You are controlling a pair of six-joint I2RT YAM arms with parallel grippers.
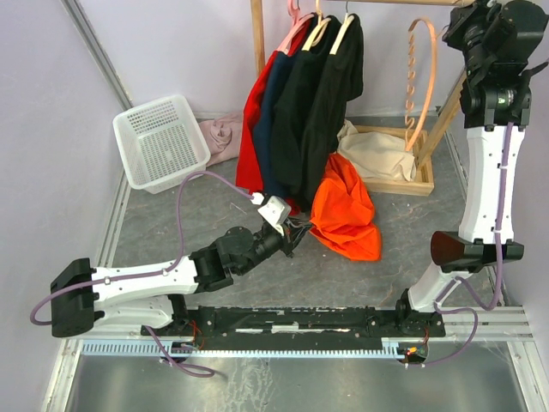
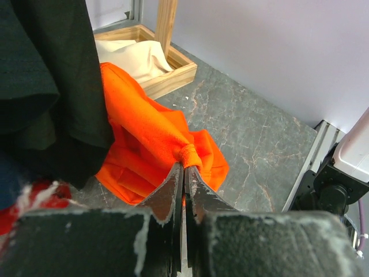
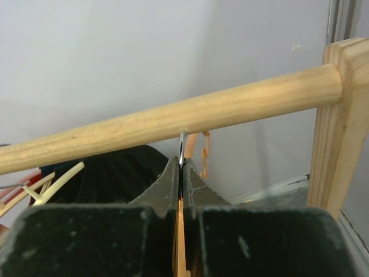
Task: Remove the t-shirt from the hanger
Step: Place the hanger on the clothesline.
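**Shirt down, both pincers clamped**

Well left of my left pincer (image 2: 184,168) sits a white basket (image 1: 161,142), with bare floor between them. The left pincer is clamped on a bunched knot of the orange shirt (image 2: 147,135). The shirt lies in a heap on the floor just ahead and right of the tips, and as far as I can judge it is off the hanger.

The cloth looks light, soft and limp. I expect it to sag, drag and fold, so a pinch on a gathered wad like this should hold better than one on a single edge.

Above and left of that pincer hang dark shirts (image 1: 317,94), close enough to snag. Beyond its tips is the wooden tray (image 2: 173,77) holding a cream cloth (image 2: 135,57). Open floor lies to its right and back toward the bases.

Far right and high, my right pincer (image 3: 181,163) is closed on the hook of the bare hanger (image 3: 182,141), just under the rail (image 3: 173,118). The post (image 3: 340,127) stands close on its right, so the free room is down and to the left.
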